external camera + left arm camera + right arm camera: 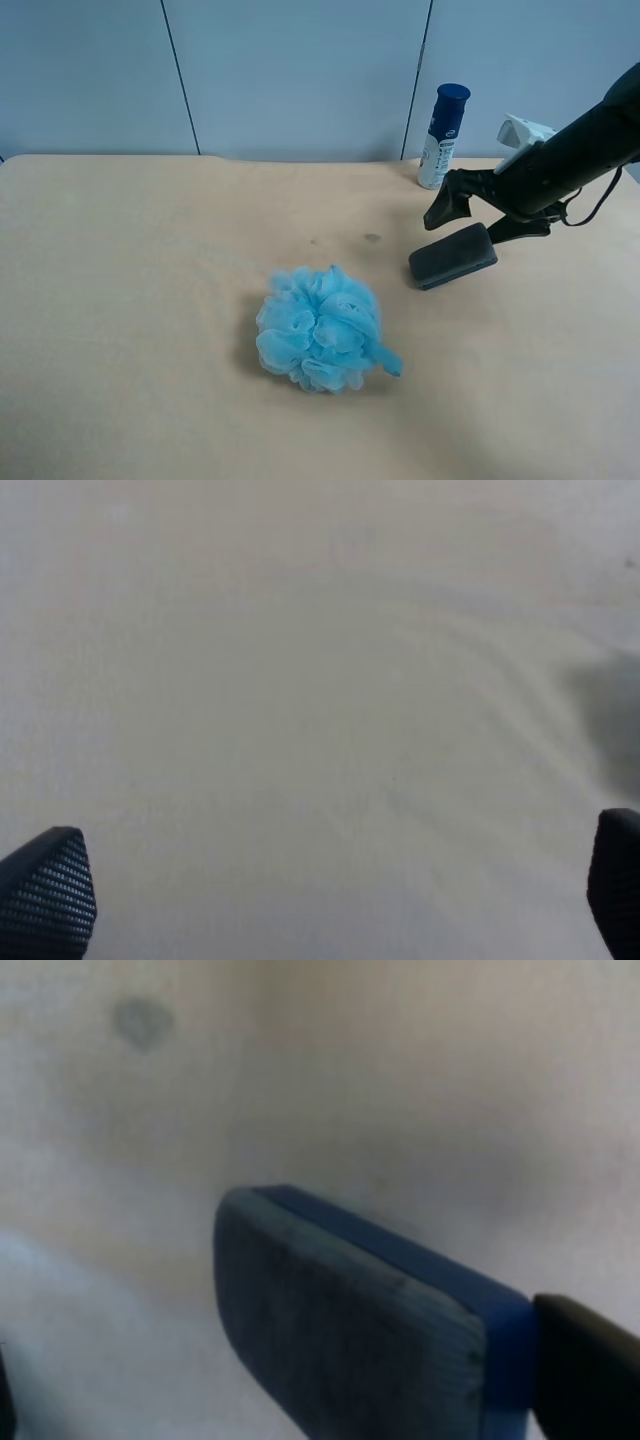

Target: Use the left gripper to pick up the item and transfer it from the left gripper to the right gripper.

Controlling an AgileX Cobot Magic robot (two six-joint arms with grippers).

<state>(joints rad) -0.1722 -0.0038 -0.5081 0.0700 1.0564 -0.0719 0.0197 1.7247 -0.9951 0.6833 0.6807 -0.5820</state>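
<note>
The item (452,256), a dark grey felt-topped block with a blue underside, appears tilted, with its right end up off the tan table right of centre. The right gripper (470,226), on the black cylindrical arm with a white box, hovers just over the item's far end with its jaws spread. In the right wrist view the item (350,1330) lies between the jaws of the right gripper (290,1385), close against one finger (585,1370), and is not clamped. The left gripper (330,890) is open over bare table in the left wrist view. It is out of the exterior high view.
A light-blue mesh bath puff (320,328) lies at the table's middle. A white bottle with a blue cap (443,135) stands at the back edge, just behind the right gripper. A grey-blue wall runs behind the table (150,300).
</note>
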